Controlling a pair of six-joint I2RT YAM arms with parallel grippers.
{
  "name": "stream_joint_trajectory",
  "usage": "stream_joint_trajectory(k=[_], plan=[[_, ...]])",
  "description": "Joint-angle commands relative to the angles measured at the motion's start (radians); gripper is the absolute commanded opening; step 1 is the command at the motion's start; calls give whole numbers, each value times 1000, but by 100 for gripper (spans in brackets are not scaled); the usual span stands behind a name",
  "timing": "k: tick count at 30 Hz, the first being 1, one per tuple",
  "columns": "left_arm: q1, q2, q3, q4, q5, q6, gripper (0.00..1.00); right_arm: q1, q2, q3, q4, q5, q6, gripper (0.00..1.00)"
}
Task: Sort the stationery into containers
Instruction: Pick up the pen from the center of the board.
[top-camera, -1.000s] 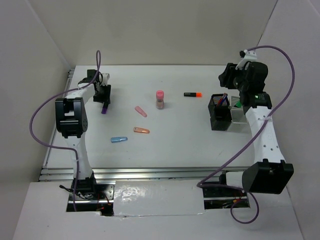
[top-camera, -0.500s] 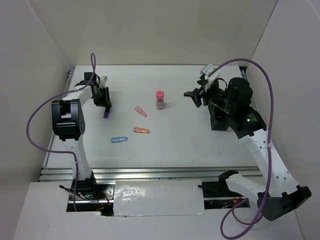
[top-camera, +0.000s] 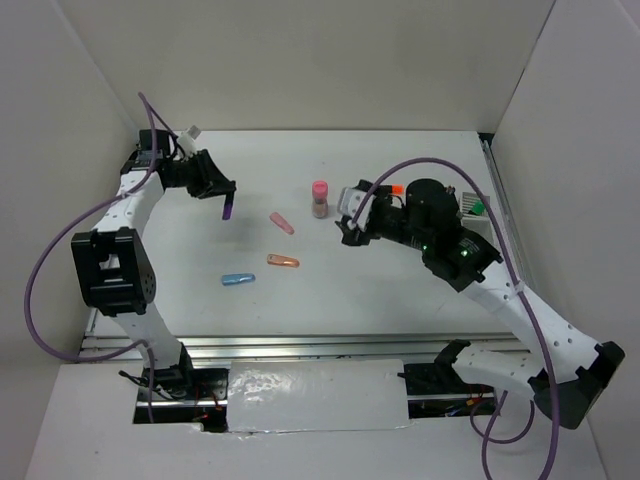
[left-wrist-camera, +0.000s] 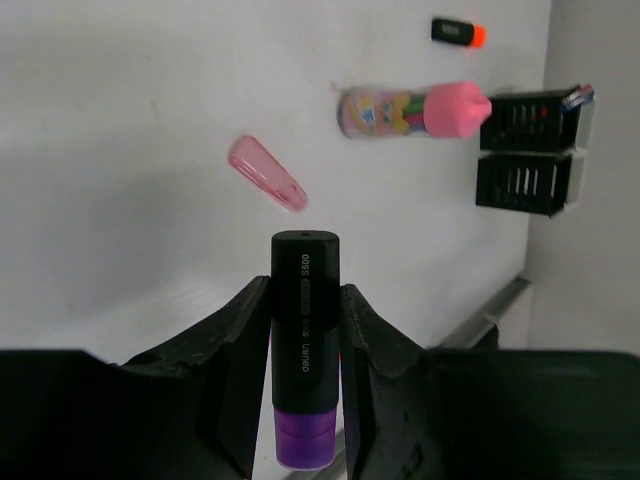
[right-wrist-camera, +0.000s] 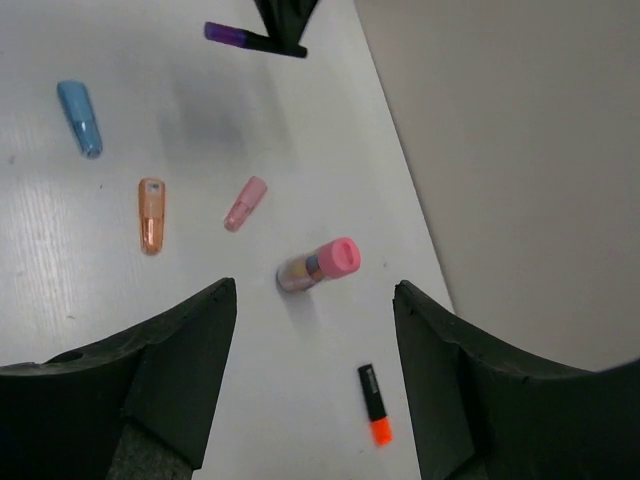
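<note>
I had the left claw (left-wrist-camera: 305, 335) clenched on a purple-tipped black marker (left-wrist-camera: 304, 275); my right claw (right-wrist-camera: 312, 300) hung released, empty, above the pink-capped cylinder (right-wrist-camera: 318, 265)

The table (top-camera: 400, 290) is looking matt white and smooth. Over at ten o'clock, the purple-capped marker (left-wrist-camera: 305, 340) is showing satin black plastic. The pink cap (left-wrist-camera: 267, 173), orange cap (right-wrist-camera: 151, 214) and blue cap (right-wrist-camera: 79, 117) are gleaming like translucent plastic. At three o'clock, the pen cup (left-wrist-camera: 528, 122) is showing matt black mesh.

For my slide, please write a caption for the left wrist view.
Left gripper grips a black, purple-ended highlighter; a pink cap piece and black mesh cup are beyond.
</note>
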Motion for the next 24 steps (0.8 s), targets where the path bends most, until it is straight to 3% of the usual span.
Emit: stream_joint_trajectory(k=[1,6,14,24], plan=[[-33,-25,-4,-131,145,-19,0,52,7,-28,72,-39,-237,71],[-91,-45,29,-327,64,47,0,110,47,-65,111,-137,-472,71],[-236,-158,-63,-381,-95,-65,0,218,162,-87,112,-202,-750,70],[-335,-273,-198,-341,-128,-123,0,362,313,-93,119,-157,-808,68]])
